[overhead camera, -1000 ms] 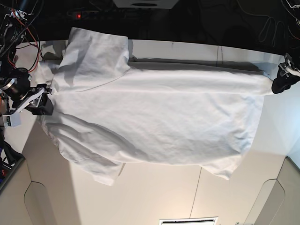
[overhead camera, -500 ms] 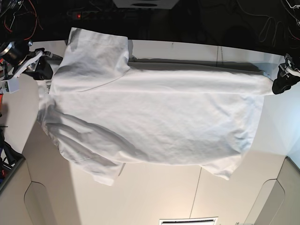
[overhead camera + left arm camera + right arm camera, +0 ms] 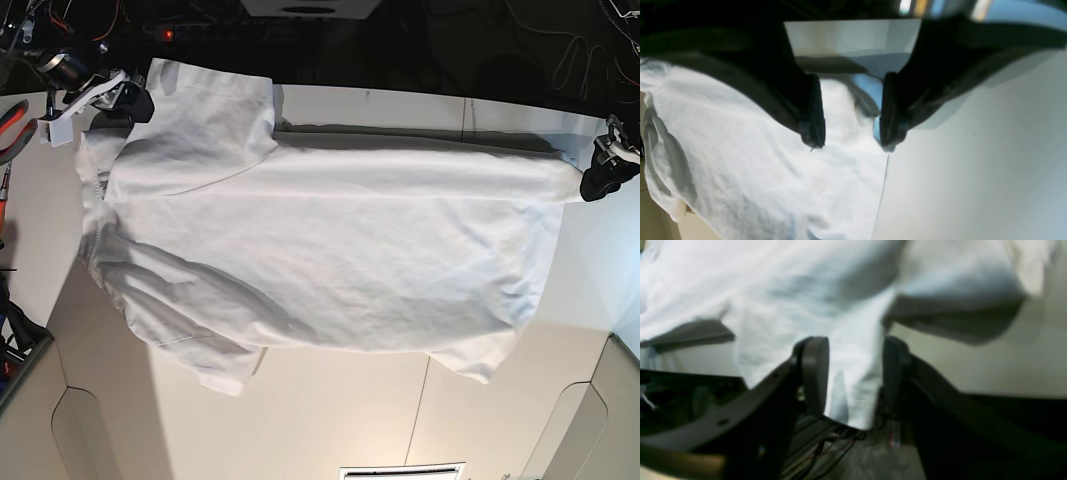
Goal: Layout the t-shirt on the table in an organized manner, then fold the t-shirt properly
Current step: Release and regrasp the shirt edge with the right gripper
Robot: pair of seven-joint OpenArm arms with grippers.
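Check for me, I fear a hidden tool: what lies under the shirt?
Mostly the white table shows around the shirt. Whatever lies beneath the cloth is covered; no bulge is evident.

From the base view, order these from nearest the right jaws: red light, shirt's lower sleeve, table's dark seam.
1. The red light, just above-right of them.
2. The lower sleeve, far below.
3. The dark seam, lower right, farthest.
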